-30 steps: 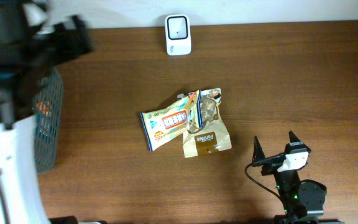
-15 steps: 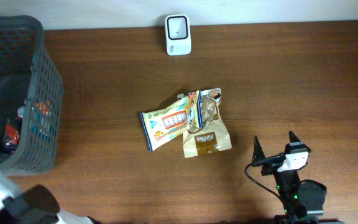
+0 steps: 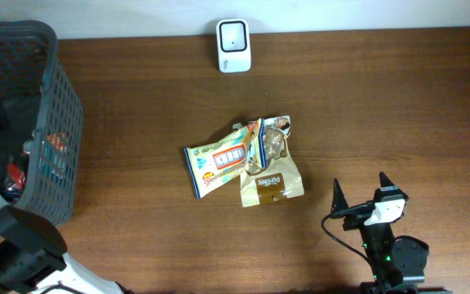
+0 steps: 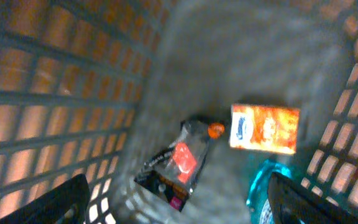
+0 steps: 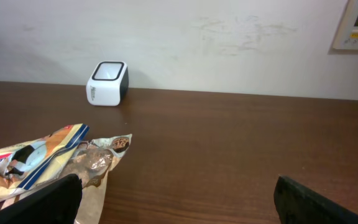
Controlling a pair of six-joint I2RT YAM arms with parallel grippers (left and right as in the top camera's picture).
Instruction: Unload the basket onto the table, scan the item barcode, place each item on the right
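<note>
We are looking at a dark brown, wood-grained table (image 3: 365,106). At its far edge the scanner (image 3: 234,45) is showing white with a dark window. On the left, the basket (image 3: 59,155) is showing a dark grey grid. In the middle, a packet (image 3: 219,161) is showing cream with a blue stripe and an orange-red label. The pouch (image 3: 272,184) to its right is showing tan with a dark brown label. Inside the basket we are seeing an orange box (image 4: 265,127) with a blue patch, a black bag (image 4: 176,163) with red print, and a teal object (image 4: 272,186).

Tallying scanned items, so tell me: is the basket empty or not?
Not empty. The basket holds an orange box, a dark packet and a teal item.
</note>
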